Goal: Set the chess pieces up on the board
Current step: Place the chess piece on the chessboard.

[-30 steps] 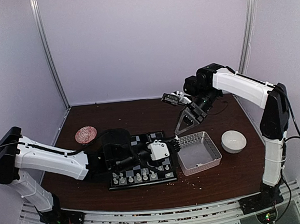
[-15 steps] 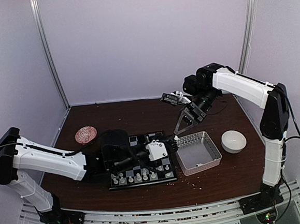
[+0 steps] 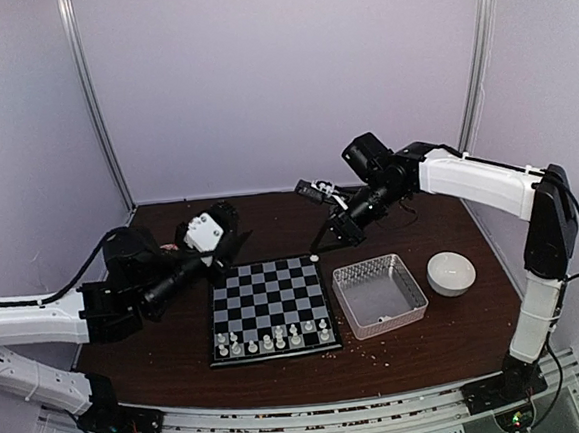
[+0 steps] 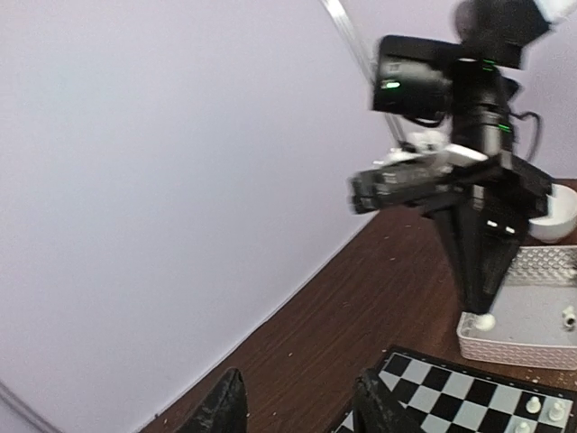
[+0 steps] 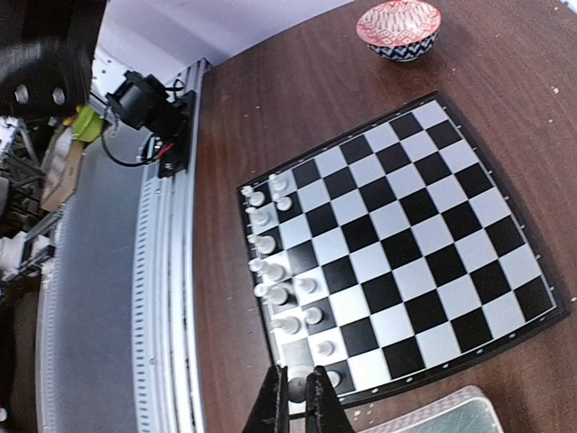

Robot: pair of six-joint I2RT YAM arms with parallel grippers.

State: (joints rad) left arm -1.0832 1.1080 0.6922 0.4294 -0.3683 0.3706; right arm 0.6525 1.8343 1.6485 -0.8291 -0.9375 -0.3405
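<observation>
One white chess piece (image 4: pixel 485 321) is pinched in the right tool (image 5: pixel 295 383) near the board (image 3: pixel 269 298); left tool (image 4: pixel 302 399) hangs released.

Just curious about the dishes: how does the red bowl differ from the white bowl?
The red bowl has a red-and-white pattern inside and a dark patterned outside; the white bowl is plain all over. The red bowl sits left of the board, the white bowl right of the tray. Both are round, stand upright on the table and look empty.
</observation>
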